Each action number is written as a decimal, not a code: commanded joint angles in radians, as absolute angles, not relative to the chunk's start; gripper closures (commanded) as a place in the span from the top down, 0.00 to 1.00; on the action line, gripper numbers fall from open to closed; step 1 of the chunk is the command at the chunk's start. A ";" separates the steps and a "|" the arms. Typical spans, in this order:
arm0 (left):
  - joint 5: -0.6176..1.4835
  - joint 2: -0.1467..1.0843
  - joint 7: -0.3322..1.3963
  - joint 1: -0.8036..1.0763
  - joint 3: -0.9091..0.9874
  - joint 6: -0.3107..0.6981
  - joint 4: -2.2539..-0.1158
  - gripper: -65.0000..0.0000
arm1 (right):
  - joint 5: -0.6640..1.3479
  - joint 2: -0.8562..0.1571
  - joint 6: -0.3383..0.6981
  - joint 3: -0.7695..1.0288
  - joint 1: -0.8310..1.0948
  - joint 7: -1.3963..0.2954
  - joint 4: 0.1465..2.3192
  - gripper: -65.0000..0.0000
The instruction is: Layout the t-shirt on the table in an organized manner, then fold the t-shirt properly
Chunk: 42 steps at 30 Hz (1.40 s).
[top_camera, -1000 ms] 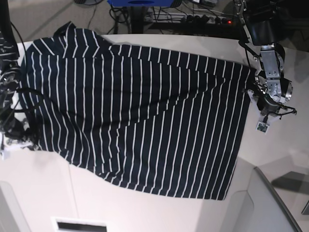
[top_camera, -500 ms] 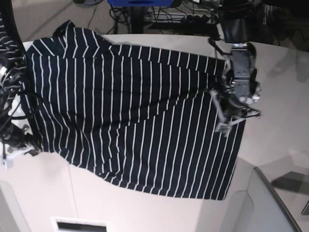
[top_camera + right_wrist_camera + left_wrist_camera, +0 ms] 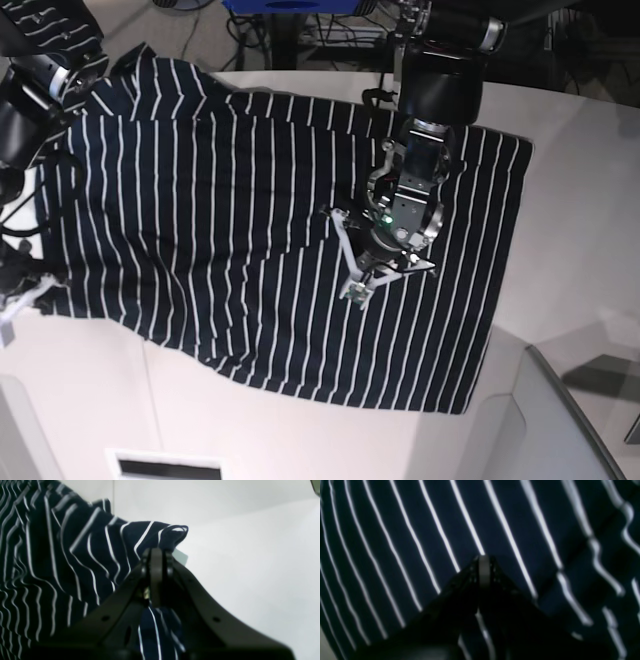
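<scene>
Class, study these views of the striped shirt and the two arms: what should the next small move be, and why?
Probably draw the right gripper outward to pull that edge flat. Its fingers are shut on a bunched fold of the t-shirt, lifted off the table, while the left gripper is shut over the shirt's middle; whether it pinches cloth is unclear.

The base view looks straight down from overhead, taking in the whole t-shirt spread on the table. The left wrist view sits very near the cloth — stripes fill it. The right wrist view looks low past its closed jaws at a lifted shirt edge and bare tabletop — both shared with the overhead.
</scene>
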<state>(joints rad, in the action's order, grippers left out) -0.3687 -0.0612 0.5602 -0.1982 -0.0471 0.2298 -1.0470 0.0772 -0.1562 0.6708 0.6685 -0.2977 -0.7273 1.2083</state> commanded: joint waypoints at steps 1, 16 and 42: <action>-0.383 -0.047 0.570 -0.223 -0.041 0.214 -1.049 0.00 | 0.094 -0.173 0.673 0.671 -0.306 -0.710 1.257 0.00; -0.386 0.065 0.575 -0.088 0.033 0.214 -1.218 0.00 | 0.360 -0.108 0.653 0.671 -0.036 -1.026 1.598 0.00; -0.392 0.139 0.572 -0.179 0.200 0.214 -1.218 0.00 | 0.177 -0.117 0.550 0.541 -0.143 -0.983 1.501 0.62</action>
<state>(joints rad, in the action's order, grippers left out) -0.3908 0.1337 0.5873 -0.1638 0.1993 0.2195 -1.2018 0.1776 -0.1017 0.5575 0.5354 -0.1322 -0.9833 1.4857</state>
